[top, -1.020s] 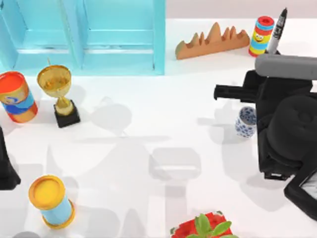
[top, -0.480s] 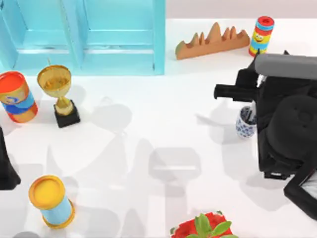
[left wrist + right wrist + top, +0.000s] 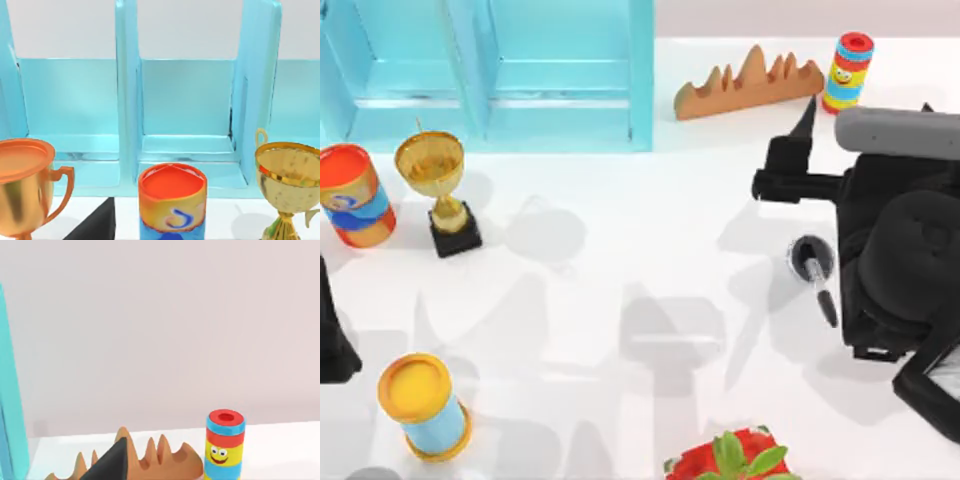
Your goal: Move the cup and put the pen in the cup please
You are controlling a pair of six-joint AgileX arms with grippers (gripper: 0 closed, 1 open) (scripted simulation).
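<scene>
The pen (image 3: 821, 292) is being carried by the cup (image 3: 811, 256): its lower end is sitting in the dark inside while its body is leaning out over the rim toward 5 o'clock. The cup is standing upright on the table (image 3: 620, 250) at the right side, just beside the right arm. Judged from this, both the moving and the dropping-in are looking done, and only a withdrawal of the arm is being left. The right gripper (image 3: 865, 112) is being held beyond the cup at 12 o'clock, its jaws spread and pinching nothing. Farther back at 12 o'clock, a striped smiley can (image 3: 848, 70) is being shown beside an orange ridged block (image 3: 750, 80). The left arm (image 3: 332, 345) is being kept parked at 9 o'clock.
</scene>
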